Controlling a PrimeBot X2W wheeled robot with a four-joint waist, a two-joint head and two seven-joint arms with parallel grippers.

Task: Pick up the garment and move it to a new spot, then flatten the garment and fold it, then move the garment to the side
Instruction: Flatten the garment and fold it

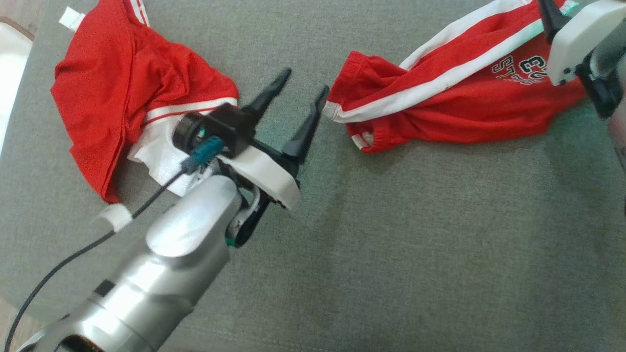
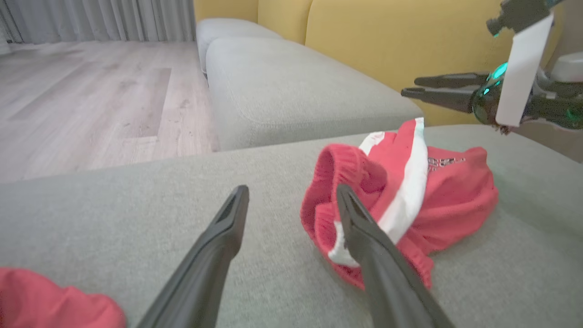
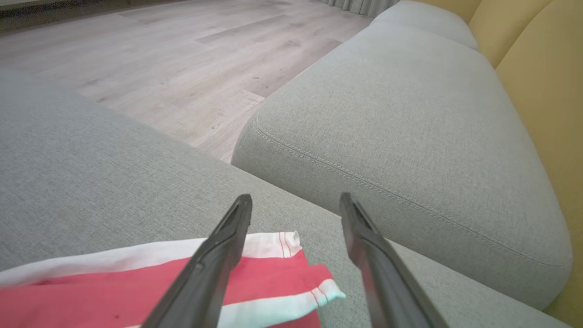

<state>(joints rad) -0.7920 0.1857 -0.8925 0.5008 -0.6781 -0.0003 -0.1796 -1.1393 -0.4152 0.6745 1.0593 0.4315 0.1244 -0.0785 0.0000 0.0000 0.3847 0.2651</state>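
Garment [image 1: 455, 93], striped red, long axis across cushion [image 1: 391, 244] between both arms; left gripper [image 1: 304, 80] spread, empty, just beside nearer end; right gripper [image 3: 296, 198] spread, empty, over far end.

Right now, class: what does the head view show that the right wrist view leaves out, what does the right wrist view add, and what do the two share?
Head view's extras: a crumpled red garment on the left, and the left gripper, jaws open. Right wrist view's extras: the wooden floor, a neighbouring grey cushion and the yellow backrest. Shared: the white-striped red garment, the grey cushion it lies on, and the right gripper, open over one end of it.
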